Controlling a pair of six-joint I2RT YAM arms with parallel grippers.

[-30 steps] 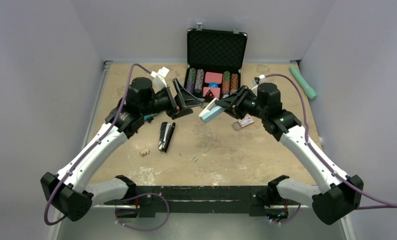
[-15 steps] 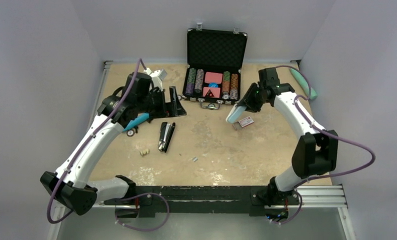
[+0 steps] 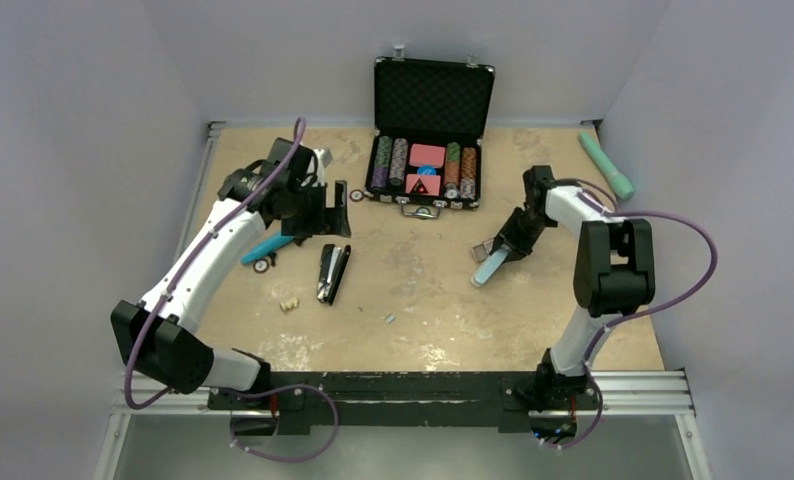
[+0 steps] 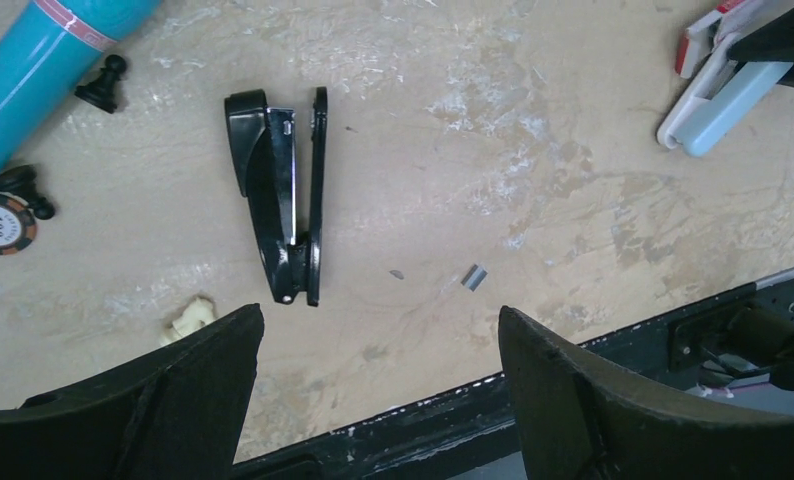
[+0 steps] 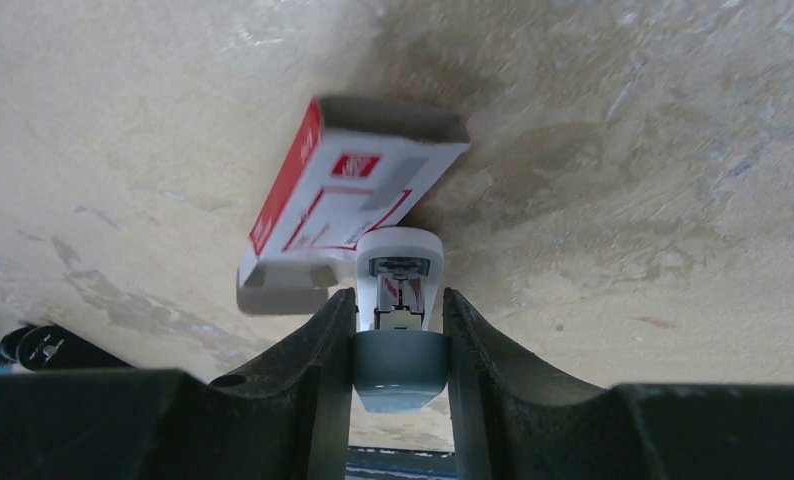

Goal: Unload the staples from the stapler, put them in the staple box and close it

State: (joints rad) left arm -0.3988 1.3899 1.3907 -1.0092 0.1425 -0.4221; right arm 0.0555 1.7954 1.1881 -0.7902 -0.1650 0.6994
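Currently the slim black desk stapler [image 4: 283, 200] lies hinged open, silvery channel showing, left of the worktop's [image 4: 573, 150] middle; tiny grey staple strip [image 4: 474, 277] apart, toward the near edge. Left gripper [image 4: 373, 400] gapes wide; right gripper [image 5: 398, 315] clamps a pale blue-and-white device [image 5: 400, 260].

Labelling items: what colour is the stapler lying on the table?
The stapler is black, silvery channel inside; clearest in left wrist view.

Cannot count the staples [image 4: 474, 277]: too small, a grey fleck right of centre. Cut off at the upper left edge of the left wrist view, the teal tube [image 4: 33, 80]; at the upper right, the pale tool [image 4: 718, 100]. Cannot read the box [image 5: 353, 190]: print blurred, lower corner hidden behind that tool.
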